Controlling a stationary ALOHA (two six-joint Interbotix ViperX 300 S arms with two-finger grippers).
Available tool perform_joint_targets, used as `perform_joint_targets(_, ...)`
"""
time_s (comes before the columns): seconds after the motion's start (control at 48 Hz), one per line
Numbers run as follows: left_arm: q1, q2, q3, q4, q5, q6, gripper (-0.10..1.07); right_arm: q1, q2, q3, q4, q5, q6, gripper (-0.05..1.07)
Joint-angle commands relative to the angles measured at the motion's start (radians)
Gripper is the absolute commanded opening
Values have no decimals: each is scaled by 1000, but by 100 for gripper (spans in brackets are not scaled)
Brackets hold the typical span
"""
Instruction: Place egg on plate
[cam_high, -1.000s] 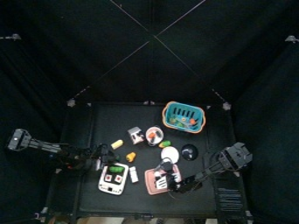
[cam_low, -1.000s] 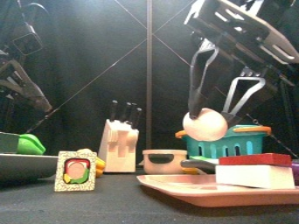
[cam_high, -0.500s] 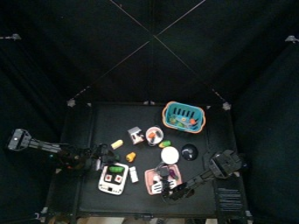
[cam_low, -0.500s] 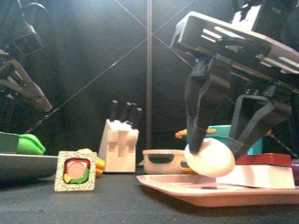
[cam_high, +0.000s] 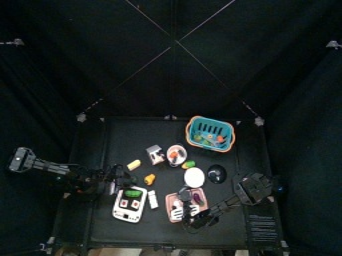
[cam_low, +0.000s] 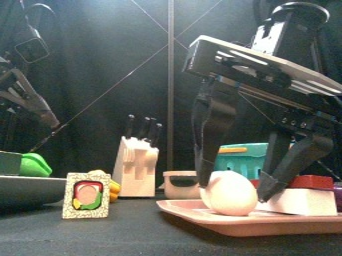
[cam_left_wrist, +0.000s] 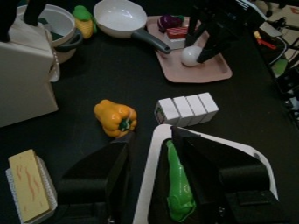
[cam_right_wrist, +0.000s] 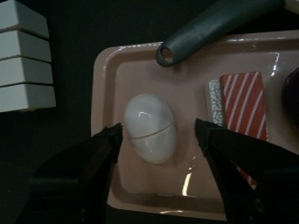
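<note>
The white egg (cam_low: 230, 194) lies on the pink plate (cam_low: 201, 213), near its left end in the front view. My right gripper (cam_low: 239, 187) hangs straight over it, open, one finger on each side of the egg (cam_right_wrist: 152, 128) with a small gap at each. The right wrist view shows the plate (cam_right_wrist: 111, 188) under the egg and the right gripper (cam_right_wrist: 158, 131). From the left wrist view the egg (cam_left_wrist: 191, 58) and plate (cam_left_wrist: 176, 72) lie far off. My left gripper (cam_left_wrist: 173, 179) rests at the table's left, open over a white tray holding a green vegetable (cam_left_wrist: 173, 175).
A red-striped block (cam_right_wrist: 239, 101) lies on the plate beside the egg, and a grey pan handle (cam_right_wrist: 211, 26) reaches over the plate's rim. A white knife block (cam_low: 136, 165), a row of white blocks with a picture on its end, a yellow pepper (cam_left_wrist: 114, 115) and the teal basket (cam_high: 210, 130) stand nearby.
The right gripper came down and forward with the egg, set it on the pink plate and spread its jaws off it. The left arm stayed still.
</note>
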Motion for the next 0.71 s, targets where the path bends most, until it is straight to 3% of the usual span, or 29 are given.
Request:
perform_joint_targets(0.0, 2, 2, -23, 0, -5, -2, 79, -5, -37, -21, -8, 6, 0, 103)
perform_joint_targets(0.688, 0, 2, -21, 0, -3, -2, 79, -3, -49, -83, -91, 8, -11, 103)
